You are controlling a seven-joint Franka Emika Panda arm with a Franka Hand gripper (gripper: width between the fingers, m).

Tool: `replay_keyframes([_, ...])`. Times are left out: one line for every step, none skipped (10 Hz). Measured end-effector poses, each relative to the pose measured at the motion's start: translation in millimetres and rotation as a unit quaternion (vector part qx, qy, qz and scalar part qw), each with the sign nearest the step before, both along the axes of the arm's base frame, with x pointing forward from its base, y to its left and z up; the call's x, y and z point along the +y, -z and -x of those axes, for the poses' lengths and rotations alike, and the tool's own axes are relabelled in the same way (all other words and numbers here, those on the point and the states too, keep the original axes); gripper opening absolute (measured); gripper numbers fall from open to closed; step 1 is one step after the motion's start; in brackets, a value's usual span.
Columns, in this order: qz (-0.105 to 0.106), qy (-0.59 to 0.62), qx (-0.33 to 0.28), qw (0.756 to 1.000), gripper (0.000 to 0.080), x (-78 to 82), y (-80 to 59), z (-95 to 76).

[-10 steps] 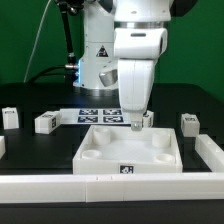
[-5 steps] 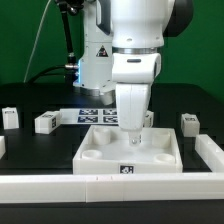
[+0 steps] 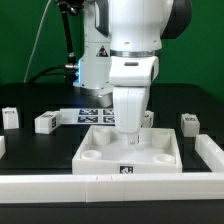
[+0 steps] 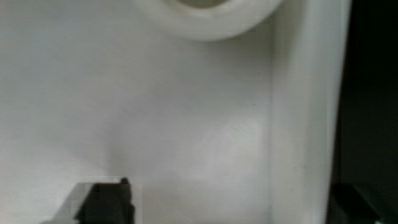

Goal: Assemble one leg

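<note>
The large flat white tabletop (image 3: 105, 150) with round corner sockets lies just behind the front wall. My gripper (image 3: 130, 138) hangs low over the middle of its back edge, fingertips just above the surface. In the wrist view one dark finger (image 4: 103, 203) shows far off centre above the bare white tabletop (image 4: 178, 110), with a round socket (image 4: 214, 15) ahead. The tabletop's back rim is between the jaws and they stand apart. Small white legs with tags stand on the black table: two at the exterior view's left (image 3: 10, 117) (image 3: 45, 122), one at the right (image 3: 189, 124), and one (image 3: 149, 118) just behind my gripper.
The marker board (image 3: 92, 113) lies behind the tabletop. A white wall (image 3: 110, 184) runs along the front and a white bar (image 3: 208, 148) flanks the right side. The robot's base (image 3: 95, 60) stands at the back.
My gripper has shifted slightly to the exterior view's left and come down toward the tabletop. The parts have not moved.
</note>
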State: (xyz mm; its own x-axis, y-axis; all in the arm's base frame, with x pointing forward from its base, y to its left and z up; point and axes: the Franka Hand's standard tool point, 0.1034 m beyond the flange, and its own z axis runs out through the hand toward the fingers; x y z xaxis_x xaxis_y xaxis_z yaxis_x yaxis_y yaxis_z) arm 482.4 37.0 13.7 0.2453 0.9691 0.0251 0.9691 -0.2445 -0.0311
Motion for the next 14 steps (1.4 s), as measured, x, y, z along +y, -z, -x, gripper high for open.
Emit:
replay_keyframes([0.000, 0.000, 0.000, 1.000, 0.0313, 0.0, 0.1, 0.2])
replay_keyframes([0.000, 0.000, 0.000, 1.000, 0.0146, 0.0, 0.3, 0.4])
replay_keyframes([0.000, 0.000, 0.002, 1.000, 0.0146, -0.1, 0.9, 1.6])
replay_keyframes([0.000, -0.003, 0.004, 1.000, 0.0063, 1.2, 1.1, 3.2])
replay_keyframes([0.000, -0.003, 0.004, 1.000, 0.0063, 1.3, 1.1, 3.3])
replay_keyframes([0.000, -0.003, 0.004, 1.000, 0.0063, 1.5, 1.1, 3.3])
replay_keyframes([0.000, -0.003, 0.004, 1.000, 0.0063, 1.5, 1.1, 3.3])
replay_keyframes([0.000, -0.003, 0.004, 1.000, 0.0063, 1.5, 1.1, 3.3])
replay_keyframes([0.000, -0.003, 0.004, 1.000, 0.0063, 1.5, 1.1, 3.3])
replay_keyframes([0.000, -0.018, 0.004, 1.000, 0.0063, 0.4, 1.0, 3.2])
replay_keyframes([-0.001, -0.053, 0.002, 0.999, 0.0063, -5.2, 0.5, 1.0])
replay_keyframes([-0.001, -0.072, -0.001, 0.997, 0.0063, -7.0, 1.4, -0.2])
replay_keyframes([0.000, -0.087, -0.004, 0.996, 0.0063, -6.5, 1.3, -1.6])
replay_keyframes([0.003, -0.100, -0.006, 0.995, 0.0063, -5.1, 1.3, -4.0])
